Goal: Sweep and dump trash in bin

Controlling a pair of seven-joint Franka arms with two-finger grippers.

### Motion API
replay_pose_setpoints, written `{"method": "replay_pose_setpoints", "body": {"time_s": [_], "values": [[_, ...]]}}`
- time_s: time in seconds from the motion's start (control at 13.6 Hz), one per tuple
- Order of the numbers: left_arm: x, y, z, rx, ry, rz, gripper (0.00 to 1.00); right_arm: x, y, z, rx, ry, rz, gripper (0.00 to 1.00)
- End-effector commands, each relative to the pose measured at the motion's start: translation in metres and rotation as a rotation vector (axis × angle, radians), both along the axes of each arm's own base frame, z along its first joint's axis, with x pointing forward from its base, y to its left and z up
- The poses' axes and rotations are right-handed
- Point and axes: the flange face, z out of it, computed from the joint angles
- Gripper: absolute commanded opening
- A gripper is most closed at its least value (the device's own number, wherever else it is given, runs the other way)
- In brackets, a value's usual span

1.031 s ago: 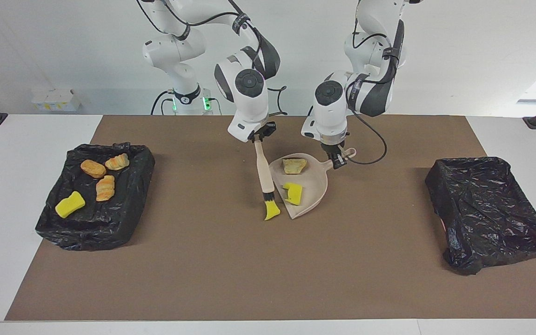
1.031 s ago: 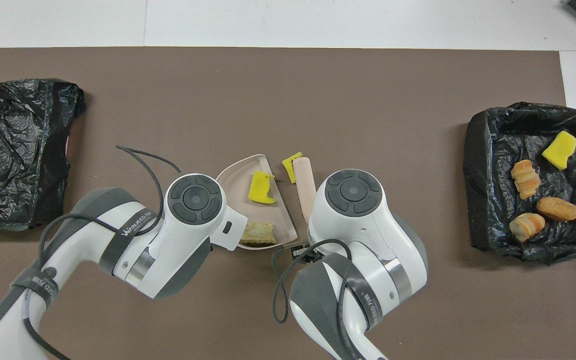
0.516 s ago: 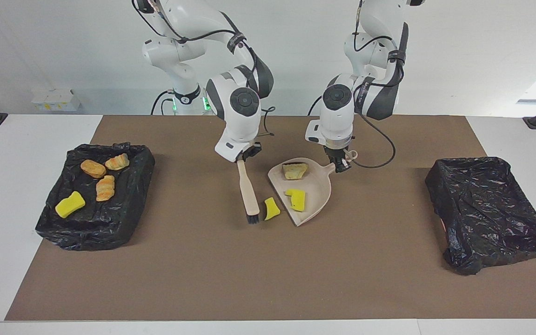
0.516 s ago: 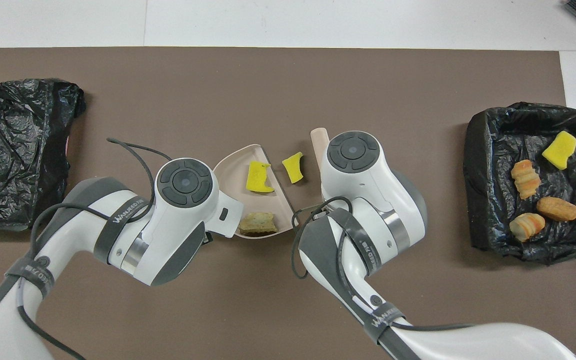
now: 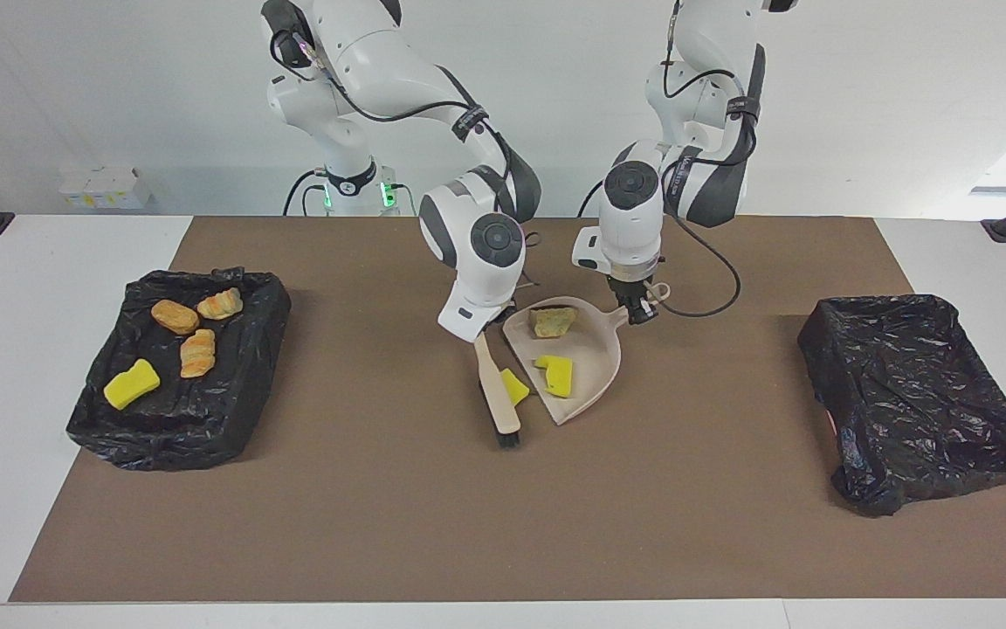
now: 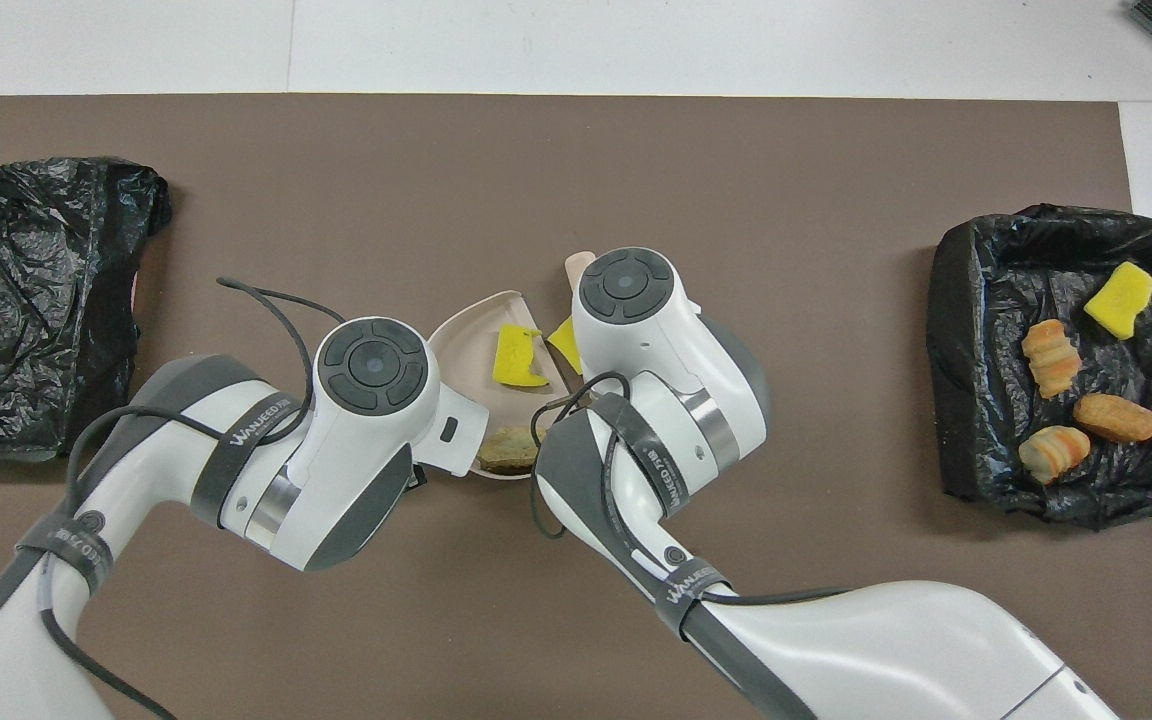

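Brown matting covers the table (image 5: 433, 524). At its middle, the right end effector (image 5: 485, 332) grips a brush (image 5: 497, 393), pressing a yellow trash piece (image 5: 515, 385) against the lip of the dustpan (image 5: 595, 367). Beside it, the left end effector (image 5: 636, 307) clamps the dustpan's handle; two trash pieces (image 5: 555, 374) lie inside. Four more sit in the black-lined bin (image 5: 241, 419) at the right arm's end.
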Motion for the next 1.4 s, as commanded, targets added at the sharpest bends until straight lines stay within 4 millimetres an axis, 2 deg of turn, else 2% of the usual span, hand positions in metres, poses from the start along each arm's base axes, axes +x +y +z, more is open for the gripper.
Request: {"method": "replay_pose_setpoints", "body": {"time_s": [0.0,0.29,0.52,0.74,0.96,1.33], "values": [[-0.010,0.000,0.002,-0.001,0.014,0.008,0.00,-0.007,0.014,0.005,0.061,0.018,0.055,0.00],[-0.012,0.000,0.002,0.006,0.024,0.005,0.00,-0.036,0.027,0.003,0.101,0.083,0.068,0.00],[-0.012,-0.001,0.004,0.004,0.022,-0.002,0.00,-0.057,0.026,-0.001,0.090,0.114,0.075,0.00],[-0.011,-0.004,0.005,-0.007,0.007,-0.011,0.00,-0.061,0.023,0.000,0.086,0.119,0.075,0.00],[-0.006,-0.007,0.005,-0.030,-0.030,-0.025,0.00,-0.056,0.006,0.019,0.076,0.127,0.055,0.00],[0.001,-0.012,0.006,-0.063,-0.081,-0.092,0.00,-0.053,-0.051,0.066,0.050,0.200,0.054,0.00]]}}
